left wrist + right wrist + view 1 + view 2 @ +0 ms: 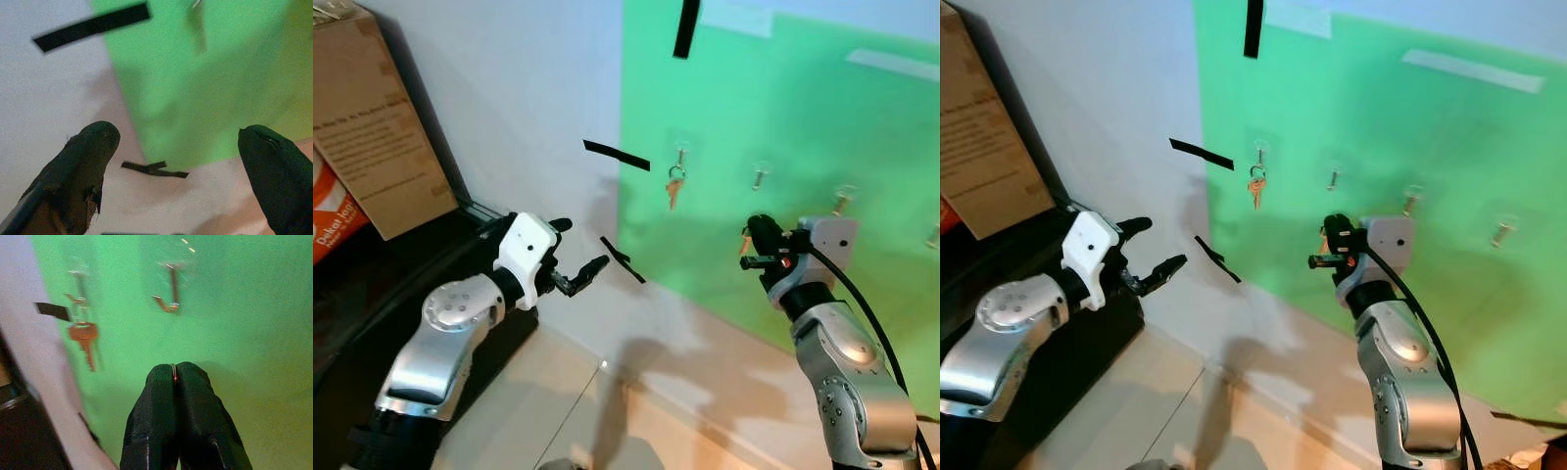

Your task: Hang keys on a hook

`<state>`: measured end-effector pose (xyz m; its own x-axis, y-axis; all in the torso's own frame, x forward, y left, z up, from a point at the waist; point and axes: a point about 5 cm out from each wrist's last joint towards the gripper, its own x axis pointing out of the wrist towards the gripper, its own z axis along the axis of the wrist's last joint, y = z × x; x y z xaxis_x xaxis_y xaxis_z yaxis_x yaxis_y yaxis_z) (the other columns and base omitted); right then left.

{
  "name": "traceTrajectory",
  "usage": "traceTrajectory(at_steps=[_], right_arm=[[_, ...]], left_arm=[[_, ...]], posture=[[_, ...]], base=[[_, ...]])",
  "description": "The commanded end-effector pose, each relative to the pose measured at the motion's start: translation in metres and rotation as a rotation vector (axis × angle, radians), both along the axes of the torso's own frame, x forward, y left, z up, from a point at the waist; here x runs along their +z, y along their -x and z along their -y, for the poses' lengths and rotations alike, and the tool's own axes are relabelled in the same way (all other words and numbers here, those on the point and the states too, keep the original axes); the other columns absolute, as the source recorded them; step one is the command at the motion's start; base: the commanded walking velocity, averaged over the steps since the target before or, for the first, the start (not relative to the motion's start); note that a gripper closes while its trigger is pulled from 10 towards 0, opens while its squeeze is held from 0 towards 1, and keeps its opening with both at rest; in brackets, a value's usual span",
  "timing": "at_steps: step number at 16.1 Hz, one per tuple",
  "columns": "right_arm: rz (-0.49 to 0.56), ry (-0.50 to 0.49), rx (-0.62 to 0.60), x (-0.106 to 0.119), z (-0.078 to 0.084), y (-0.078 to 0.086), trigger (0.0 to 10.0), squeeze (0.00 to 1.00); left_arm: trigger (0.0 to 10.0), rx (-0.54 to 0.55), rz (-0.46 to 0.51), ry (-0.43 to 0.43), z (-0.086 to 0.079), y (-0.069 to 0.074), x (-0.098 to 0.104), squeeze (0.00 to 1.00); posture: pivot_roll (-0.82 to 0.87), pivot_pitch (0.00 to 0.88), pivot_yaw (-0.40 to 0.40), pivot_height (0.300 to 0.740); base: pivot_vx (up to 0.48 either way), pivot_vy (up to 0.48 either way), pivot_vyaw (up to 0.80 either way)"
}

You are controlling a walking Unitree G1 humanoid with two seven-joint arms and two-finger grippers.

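At the upper left of the left eye view a cardboard box leans on a dark cabinet against the white wall. Below it, in the lower left, the left gripper is raised in front of the wall with its two black fingers spread wide apart and nothing between them. Just to its right, strips of black tape stick to the wall, one near the frame's centre and another lower, with a third at the top edge. Right of the tape a green panel covers the wall, carrying a row of small hooks. The keys hang from the leftmost hook, near the centre of the frame, a copper-coloured key dangling from a ring. The next hook to the right is bare, as is another further right. In the lower right, the right gripper points at the panel below the bare hook, well apart from the keys, its fingers pressed together tip to tip with a thin reddish line visible at the seam; another copper-coloured key is pinched there.
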<state>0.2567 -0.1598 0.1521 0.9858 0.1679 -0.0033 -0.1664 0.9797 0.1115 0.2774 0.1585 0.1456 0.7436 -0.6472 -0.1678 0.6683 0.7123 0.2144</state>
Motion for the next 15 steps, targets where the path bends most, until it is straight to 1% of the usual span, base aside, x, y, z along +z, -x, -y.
traceTrajectory(at_steps=[1,3,5,6,8,12,15], right_arm=[[0.016,-0.005,0.026,0.006,-0.001,0.001,10.0,0.00],[0.031,-0.034,0.034,0.010,-0.001,0.000,10.0,0.00],[0.055,-0.066,0.040,0.017,-0.001,0.000,10.0,0.00],[0.083,-0.101,0.049,0.025,-0.002,-0.001,10.0,0.00],[0.106,-0.111,0.071,0.032,-0.006,-0.002,10.0,0.00],[0.116,-0.113,0.067,0.040,-0.009,-0.007,10.0,0.00],[0.120,-0.110,0.020,0.045,-0.007,-0.011,10.0,0.00]], left_arm=[[10.0,-0.058,-0.005,0.014,0.003,0.001,0.006,0.00],[10.0,-0.139,-0.035,0.051,0.007,0.005,0.010,0.00],[10.0,-0.193,-0.059,0.065,0.009,0.010,0.012,0.00],[10.0,-0.220,-0.074,0.062,0.010,0.012,0.011,0.00],[10.0,-0.228,-0.082,0.062,0.009,0.013,0.011,0.00],[10.0,-0.233,-0.089,0.058,0.009,0.014,0.012,0.00],[10.0,-0.235,-0.094,0.056,0.009,0.014,0.012,0.00]], posture=[[-0.04,0.000,-0.002,0.740],[-0.04,0.000,-0.002,0.740],[-0.04,0.000,-0.004,0.740],[-0.04,0.000,-0.002,0.740],[-0.03,0.000,-0.003,0.740],[-0.03,0.000,-0.008,0.740],[-0.02,0.000,-0.010,0.740]], base=[[0.000,0.000,0.00],[0.000,0.000,0.00],[0.000,0.000,0.00],[0.000,0.000,0.00],[0.000,0.000,0.00],[0.000,0.000,0.00],[0.000,0.000,0.00]])
